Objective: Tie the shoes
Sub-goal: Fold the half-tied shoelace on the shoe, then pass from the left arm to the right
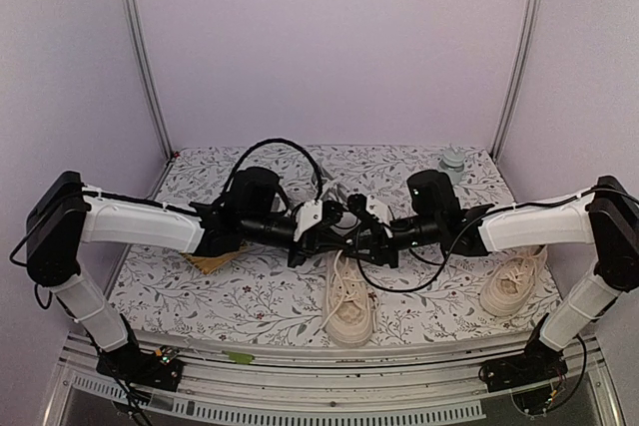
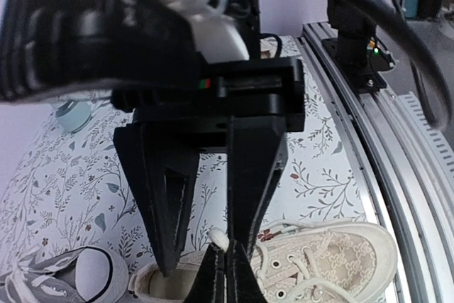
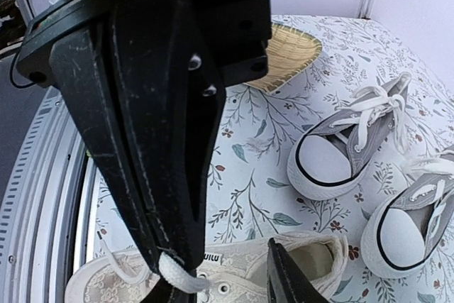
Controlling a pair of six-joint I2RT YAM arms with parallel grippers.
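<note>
I am working over the flower-patterned desk (image 1: 250, 296), with the left arm (image 1: 140, 221) and the right arm (image 1: 529, 221) both reaching inward and meeting above its middle, since a lace needs two tools close together to be crossed and pulled. The shoe I am tying is the cream sneaker (image 1: 349, 304), lying at the near middle with its toe toward me, directly under the two wrists. Its partner, the second cream sneaker (image 1: 512, 284), is sitting well apart at the near right. The grey pair (image 3: 340, 154) is standing side by side just beyond the cream sneaker, mostly hidden under the wrists in the overhead view. A wicker tray (image 3: 287, 58) is lying at the left, out of the way.

The left tool (image 3: 175, 264) is pinching narrow on the white lace (image 3: 183, 279), whose end is showing at its tips just above the sneaker's eyelets. The right tool (image 2: 202, 255) is standing just beside it with its fingers apart, gripping nothing that I can see. I am judging this to be a handover of the lace from one tool to the other, so no knot is formed yet.
</note>
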